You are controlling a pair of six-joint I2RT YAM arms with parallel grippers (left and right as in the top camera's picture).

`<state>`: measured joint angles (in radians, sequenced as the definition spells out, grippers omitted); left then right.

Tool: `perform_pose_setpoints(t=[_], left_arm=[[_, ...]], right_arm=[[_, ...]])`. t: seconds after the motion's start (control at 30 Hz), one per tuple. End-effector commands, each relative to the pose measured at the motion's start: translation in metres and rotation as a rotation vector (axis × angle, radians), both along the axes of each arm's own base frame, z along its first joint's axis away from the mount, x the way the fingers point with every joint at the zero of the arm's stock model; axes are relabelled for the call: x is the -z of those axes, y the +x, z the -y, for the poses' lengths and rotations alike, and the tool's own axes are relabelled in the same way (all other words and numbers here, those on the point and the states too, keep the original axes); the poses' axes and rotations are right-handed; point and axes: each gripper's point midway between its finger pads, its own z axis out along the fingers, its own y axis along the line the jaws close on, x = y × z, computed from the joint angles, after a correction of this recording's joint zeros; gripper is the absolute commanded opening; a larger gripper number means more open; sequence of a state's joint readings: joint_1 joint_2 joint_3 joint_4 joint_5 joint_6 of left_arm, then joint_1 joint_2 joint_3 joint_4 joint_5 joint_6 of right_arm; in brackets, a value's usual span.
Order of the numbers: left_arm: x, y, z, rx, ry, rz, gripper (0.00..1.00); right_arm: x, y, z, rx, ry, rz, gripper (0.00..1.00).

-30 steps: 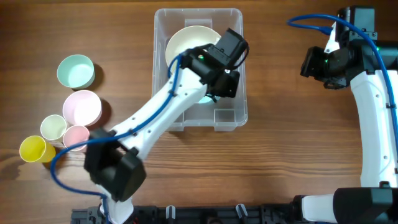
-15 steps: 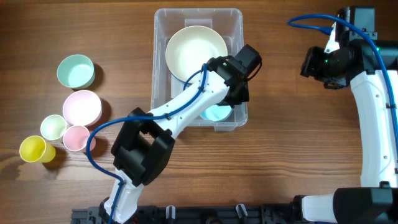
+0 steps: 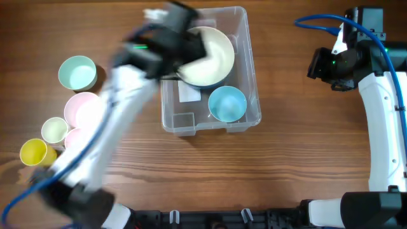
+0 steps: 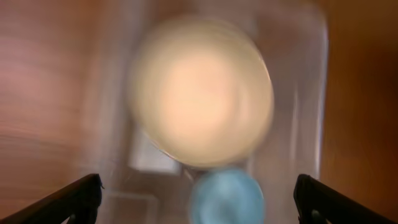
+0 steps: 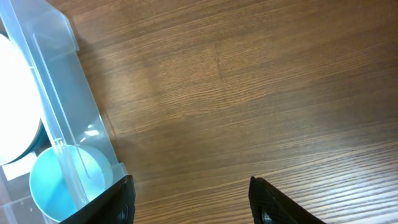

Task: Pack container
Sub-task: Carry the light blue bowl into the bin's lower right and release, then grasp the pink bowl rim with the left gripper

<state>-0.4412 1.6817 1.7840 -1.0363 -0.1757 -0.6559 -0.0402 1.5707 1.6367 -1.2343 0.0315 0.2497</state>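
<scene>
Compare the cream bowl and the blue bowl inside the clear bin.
The cream bowl is much wider than the blue bowl. The cream bowl sits at the far end of the container, the blue bowl at its near end. Both are round, open side up, inside it.

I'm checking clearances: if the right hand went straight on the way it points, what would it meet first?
Probably the bare wooden table. The right hand faces open wood, and the container with its blue bowl sits off to one side of that line. Depth is unclear.
</scene>
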Motion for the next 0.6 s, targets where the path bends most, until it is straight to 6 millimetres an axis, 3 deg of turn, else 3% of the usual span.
perform_pose_setpoints(t=[0.0, 0.1, 0.17, 0.27, 0.4, 0.57], left_arm=[[-0.02, 0.0, -0.112, -0.254, 0.075, 0.013, 1.0], [0.007, -0.005, -0.168, -0.38, 0.077, -0.099, 1.0], [0.037, -0.006, -0.2, -0.454, 0.09, -0.184, 1.0], [0.09, -0.017, -0.232, -0.53, 0.109, -0.343, 1.0], [0.15, -0.033, -0.254, -0.579, 0.123, -0.52, 1.0], [0.198, -0.04, -0.258, -0.585, 0.12, -0.632, 0.99]], right_arm=[[0.001, -0.002, 0.001, 0.016, -0.001, -0.002, 0.59], [0.001, -0.002, 0.001, 0.015, 0.001, 0.0, 0.59], [0.001, -0.002, 0.001, 0.014, 0.0, 0.0, 0.59], [0.0, -0.001, 0.001, 0.013, -0.001, 0.001, 0.59], [0.0, 0.0, 0.001, 0.013, -0.001, 0.006, 0.59], [0.0, 0.0, 0.001, 0.009, -0.003, 0.009, 0.59]])
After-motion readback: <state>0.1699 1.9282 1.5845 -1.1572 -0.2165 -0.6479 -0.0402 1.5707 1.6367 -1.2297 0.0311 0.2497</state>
